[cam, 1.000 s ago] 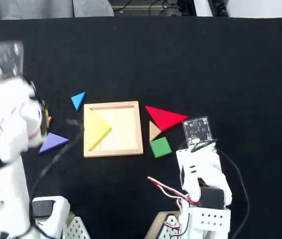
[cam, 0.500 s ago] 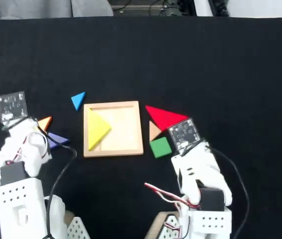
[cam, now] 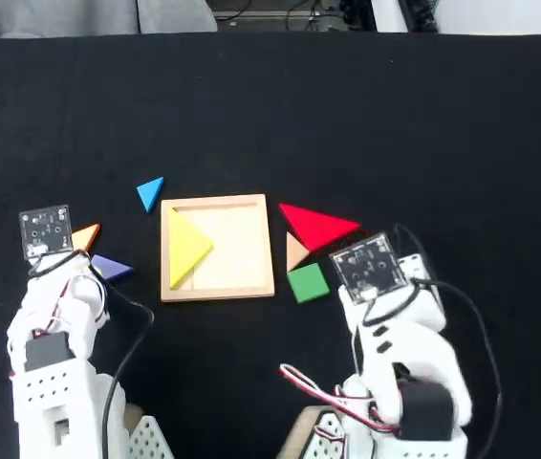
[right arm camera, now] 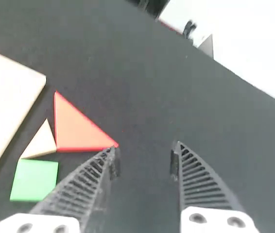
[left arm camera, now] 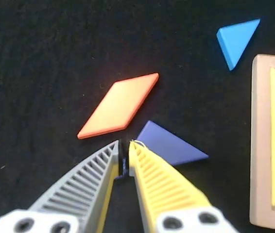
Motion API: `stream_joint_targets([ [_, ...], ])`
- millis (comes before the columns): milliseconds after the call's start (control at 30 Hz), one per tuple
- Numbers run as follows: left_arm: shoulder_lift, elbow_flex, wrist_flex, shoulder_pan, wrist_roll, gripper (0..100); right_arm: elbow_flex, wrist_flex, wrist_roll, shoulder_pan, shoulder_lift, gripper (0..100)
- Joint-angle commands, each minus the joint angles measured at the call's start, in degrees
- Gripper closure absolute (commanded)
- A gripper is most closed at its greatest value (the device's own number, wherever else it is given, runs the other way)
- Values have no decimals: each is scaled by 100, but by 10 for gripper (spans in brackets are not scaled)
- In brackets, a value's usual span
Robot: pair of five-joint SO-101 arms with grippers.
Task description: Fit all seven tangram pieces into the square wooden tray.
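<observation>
The square wooden tray lies in the middle of the black table, with only the yellow triangle in it, against its left wall. Off its upper left corner lies the blue triangle. Further left, the orange parallelogram and the purple triangle lie close together. My left gripper hovers just beside both, jaws together with nothing between them. Right of the tray, the red triangle, the tan triangle and the green square cluster. My right gripper hangs near the red one's corner, jaws apart and empty.
</observation>
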Motion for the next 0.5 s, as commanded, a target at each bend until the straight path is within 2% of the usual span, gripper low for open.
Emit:
stream_joint_targets([
  [0,-563,233,26,347,-62,952,-1174,-26,35,-79,1358,819],
  [200,-1925,453,897,593,-62,953,-2396,18,35,-114,3442,818],
  [333,-3156,699,1565,602,-62,953,-2905,35,70,-404,4681,818],
  [467,-3024,637,1574,629,-70,953,-3495,35,79,-615,5719,818],
])
